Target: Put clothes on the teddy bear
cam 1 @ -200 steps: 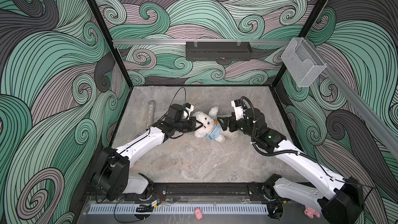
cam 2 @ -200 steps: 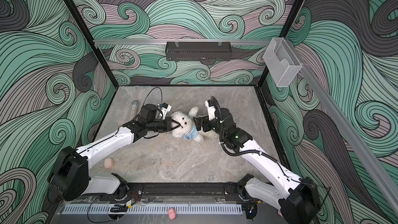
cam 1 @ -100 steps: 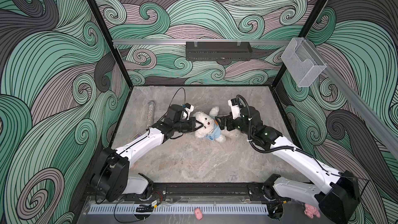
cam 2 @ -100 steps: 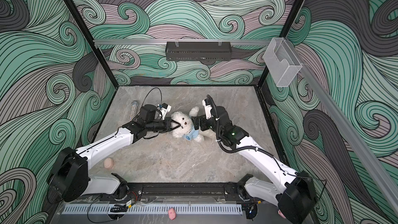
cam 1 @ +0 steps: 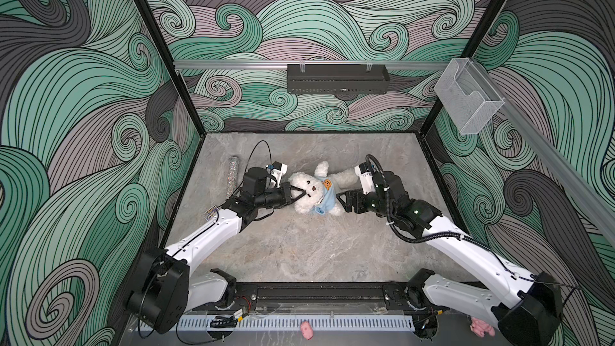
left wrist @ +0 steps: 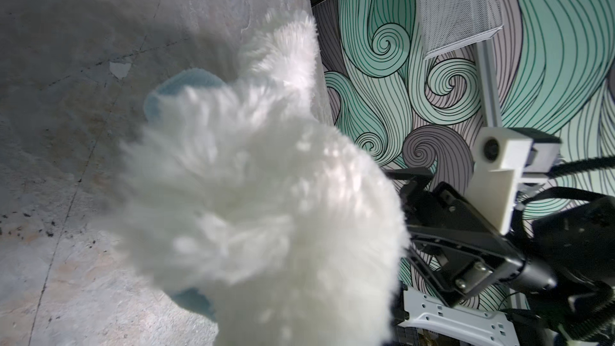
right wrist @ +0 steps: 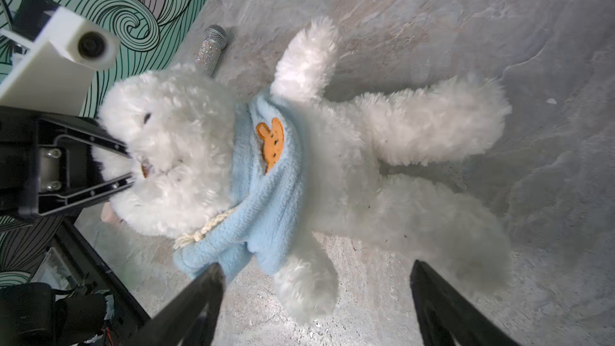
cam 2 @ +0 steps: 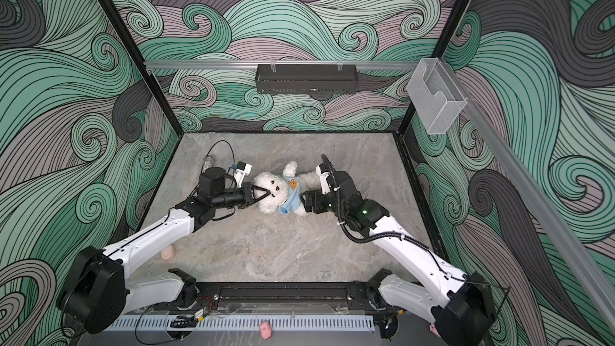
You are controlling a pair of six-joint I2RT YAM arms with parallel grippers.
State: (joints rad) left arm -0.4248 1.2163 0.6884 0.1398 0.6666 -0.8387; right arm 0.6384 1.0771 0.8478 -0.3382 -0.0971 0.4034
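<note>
The bear (cam 1: 308, 188) is held by its head, face up, above the surface (cam 1: 299, 254), about midway between the left and right edges and nearer the far edge than the near one. Its head points toward the left edge, its legs toward the right. A light blue sweater (cam 1: 327, 197) is bunched around its neck and chest; the belly and legs below it are bare fur. An orange patch (right wrist: 271, 143) sits on the sweater's front. One arm sticks out toward the far edge. The other lies toward the near edge, just past the sweater's hem.

The left gripper (cam 1: 300, 191) is closed on the bear's head. In the right wrist view its two fingers pinch into the fur beside the muzzle. The left wrist view is mostly blurred white fur, with a little blue cloth showing behind it.

The right gripper (cam 1: 341, 202) stands open just beside the bear, on the side toward the right edge, and holds nothing. In its own wrist view the jaws are wide apart with the bear's near arm between them. One fingertip overlaps the sweater's hem — I cannot tell whether it touches the cloth.

A glittery microphone (cam 1: 233, 174) lies near the left edge, toward the far-left corner, beyond the left arm. A pink toy (cam 1: 306, 329) lies off the surface, past its near edge.
</note>
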